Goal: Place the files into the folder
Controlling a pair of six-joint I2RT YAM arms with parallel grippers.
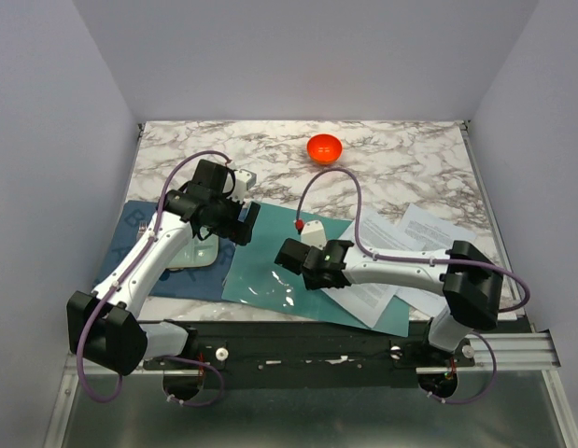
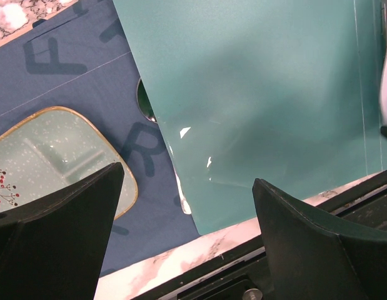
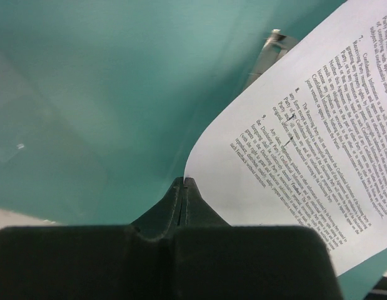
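Note:
The teal-green folder (image 1: 266, 280) lies open and flat on the table in front of the arm bases, its left edge over a blue mat. White printed files (image 1: 429, 229) lie spread on the marble at the right, and one sheet (image 3: 306, 156) curves up over the folder (image 3: 105, 94) near its metal clip (image 3: 271, 44). My right gripper (image 3: 184, 181) is shut, its tips pinching that sheet's edge, low over the folder's middle (image 1: 293, 254). My left gripper (image 2: 188, 175) hangs open above the folder's (image 2: 262, 94) left edge, holding nothing.
A dark blue cloth mat (image 1: 139, 233) with a pale mint plate (image 1: 195, 254) lies at the left. An orange bowl (image 1: 324, 147) stands at the back middle. A black rail (image 1: 298, 341) runs along the table's near edge. White walls close in three sides.

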